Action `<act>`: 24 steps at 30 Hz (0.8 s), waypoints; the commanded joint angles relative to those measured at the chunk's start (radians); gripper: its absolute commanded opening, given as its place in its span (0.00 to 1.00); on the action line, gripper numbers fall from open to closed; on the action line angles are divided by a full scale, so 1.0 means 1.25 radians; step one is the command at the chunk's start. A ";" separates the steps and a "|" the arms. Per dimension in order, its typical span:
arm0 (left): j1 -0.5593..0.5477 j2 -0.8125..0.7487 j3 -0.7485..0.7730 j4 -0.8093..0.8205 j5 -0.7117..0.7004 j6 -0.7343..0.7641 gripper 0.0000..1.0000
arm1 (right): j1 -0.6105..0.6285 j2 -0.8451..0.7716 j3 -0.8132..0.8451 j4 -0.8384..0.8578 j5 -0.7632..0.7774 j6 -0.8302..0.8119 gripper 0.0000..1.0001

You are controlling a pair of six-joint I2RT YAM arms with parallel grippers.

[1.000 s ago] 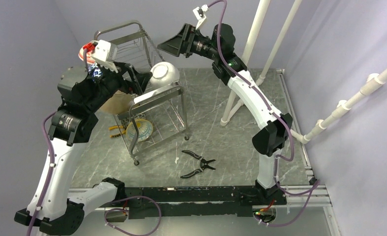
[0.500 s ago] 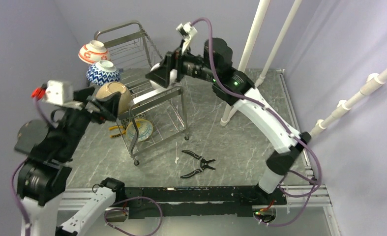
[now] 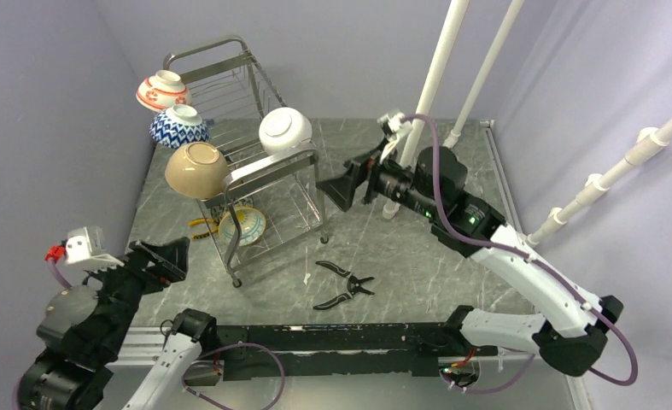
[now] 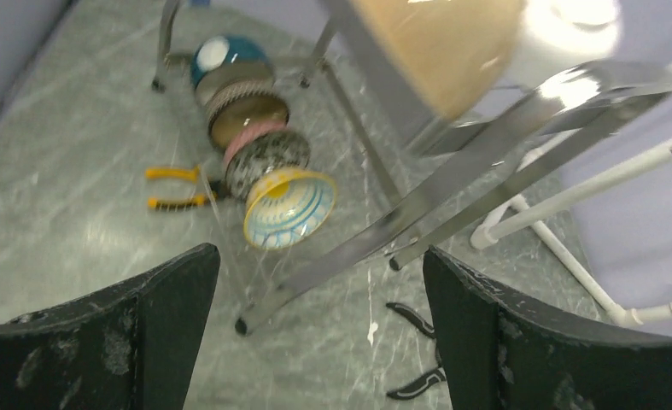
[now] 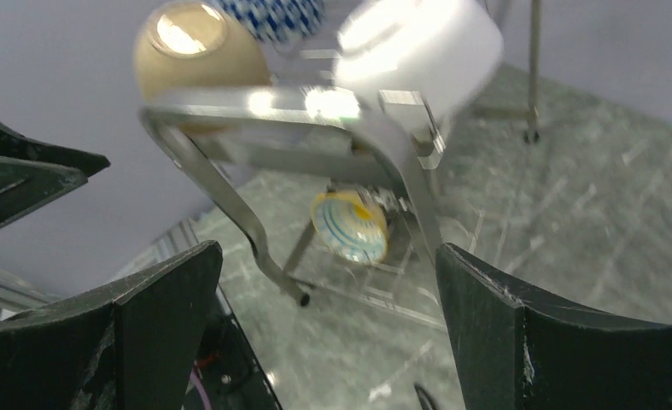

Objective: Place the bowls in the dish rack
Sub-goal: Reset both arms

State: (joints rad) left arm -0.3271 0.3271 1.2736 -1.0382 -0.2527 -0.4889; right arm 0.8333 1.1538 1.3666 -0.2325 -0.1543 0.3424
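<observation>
Tools first: the left tool (image 3: pixel 163 259) stands wide and empty, raised over the near left of the table (image 3: pixel 417 256), well apart from the dish rack (image 3: pixel 272 162). The right tool (image 3: pixel 339 190) also gapes wide and holds nothing, just right of the rack's upper rail and not touching it.

We note four bowls on the upper tier. The red-patterned bowl (image 3: pixel 162 90), blue-white zigzag bowl (image 3: pixel 178 126) and tan bowl (image 3: pixel 197 169) sit in a line at the left, and the white bowl (image 3: pixel 284 131) sits at the right corner. A further row lies on edge on the lower tier, with the striped yellow-centred bowl (image 4: pixel 289 207) foremost.

In both wrist views the rack's tubular frame crosses in front of that lower row. Yellow-handled pliers (image 3: pixel 202 226) lie beside it, black pliers (image 3: pixel 345 286) lie in front of the rack, and white pipes (image 3: pixel 435 77) rise behind the right arm.

Half a second earlier the right tool was at the white bowl and the left tool was beside the tan bowl. Both have drawn back, and the bowls are unmoved.
</observation>
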 commanded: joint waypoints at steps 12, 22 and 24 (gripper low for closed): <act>-0.036 0.050 -0.254 -0.049 -0.161 -0.233 0.94 | -0.169 -0.232 -0.446 -0.009 0.072 0.113 0.99; -0.040 0.120 -0.409 0.203 -0.296 -0.178 0.95 | -0.518 -0.281 -0.618 0.043 -0.080 0.137 0.99; -0.040 0.126 -0.435 0.247 -0.330 -0.183 0.95 | -0.600 -0.292 -0.658 0.056 -0.073 0.142 0.99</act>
State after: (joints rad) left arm -0.3748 0.4564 0.7700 -0.9108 -0.5419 -0.7292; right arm 0.2264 0.8234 0.6147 -0.2417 -0.2028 0.4999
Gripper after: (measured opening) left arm 0.946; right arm 0.992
